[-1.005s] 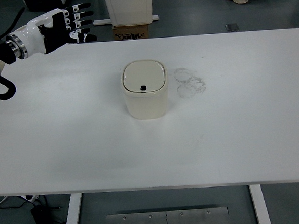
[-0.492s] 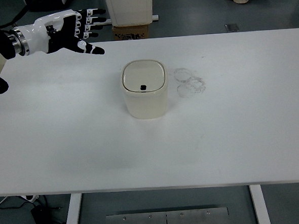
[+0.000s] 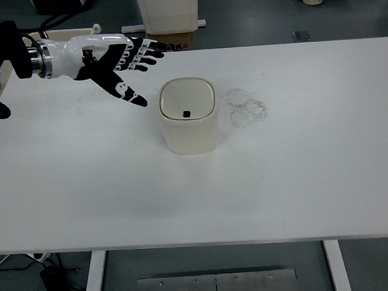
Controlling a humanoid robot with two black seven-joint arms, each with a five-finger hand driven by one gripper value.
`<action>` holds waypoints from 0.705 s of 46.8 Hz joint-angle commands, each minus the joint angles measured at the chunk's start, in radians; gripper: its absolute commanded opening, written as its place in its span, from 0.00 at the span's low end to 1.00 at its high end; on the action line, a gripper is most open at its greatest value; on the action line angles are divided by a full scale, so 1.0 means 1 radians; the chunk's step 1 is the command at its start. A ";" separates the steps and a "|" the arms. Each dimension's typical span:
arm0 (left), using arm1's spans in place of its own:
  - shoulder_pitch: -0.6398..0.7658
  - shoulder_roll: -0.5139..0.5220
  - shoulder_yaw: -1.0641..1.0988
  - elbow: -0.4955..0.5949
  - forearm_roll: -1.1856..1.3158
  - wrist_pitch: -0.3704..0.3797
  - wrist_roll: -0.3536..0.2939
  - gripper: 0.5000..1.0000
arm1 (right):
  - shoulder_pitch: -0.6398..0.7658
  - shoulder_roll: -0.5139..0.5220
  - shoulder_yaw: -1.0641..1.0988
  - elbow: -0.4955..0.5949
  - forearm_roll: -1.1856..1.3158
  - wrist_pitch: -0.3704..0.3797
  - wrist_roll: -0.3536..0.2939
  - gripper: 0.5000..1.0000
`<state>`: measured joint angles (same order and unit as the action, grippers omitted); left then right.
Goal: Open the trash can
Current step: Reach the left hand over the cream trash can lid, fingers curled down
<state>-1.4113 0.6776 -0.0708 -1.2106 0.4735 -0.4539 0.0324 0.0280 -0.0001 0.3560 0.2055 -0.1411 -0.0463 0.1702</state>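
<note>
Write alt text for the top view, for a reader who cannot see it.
A robot's left hand, fingers spread and holding nothing, reaches from the left toward a closed cream trash can standing mid-way across a white table. Faint ring marks lie right of the can.

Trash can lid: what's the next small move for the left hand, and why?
Probably carry the left hand rightward and down onto the lid. The hand is open, up-left of the trash can, not touching it; the lid looks shut, with a dark button near its front edge.
</note>
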 commanded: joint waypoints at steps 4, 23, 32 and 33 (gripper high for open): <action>-0.046 -0.044 0.042 0.000 0.063 -0.003 0.014 1.00 | 0.000 0.000 0.000 0.000 0.000 0.000 0.000 0.99; -0.130 -0.101 0.111 -0.001 0.149 -0.080 0.017 1.00 | 0.000 0.000 0.001 0.000 0.000 0.000 0.000 0.99; -0.124 -0.132 0.166 0.000 0.160 -0.072 0.017 1.00 | 0.000 0.000 0.000 0.000 0.000 0.000 0.000 0.99; -0.123 -0.135 0.172 0.000 0.162 -0.069 0.017 1.00 | 0.000 0.000 0.001 0.000 0.000 0.000 0.000 0.99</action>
<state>-1.5371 0.5497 0.0802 -1.2116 0.6313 -0.5290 0.0493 0.0276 0.0000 0.3561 0.2056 -0.1411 -0.0461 0.1703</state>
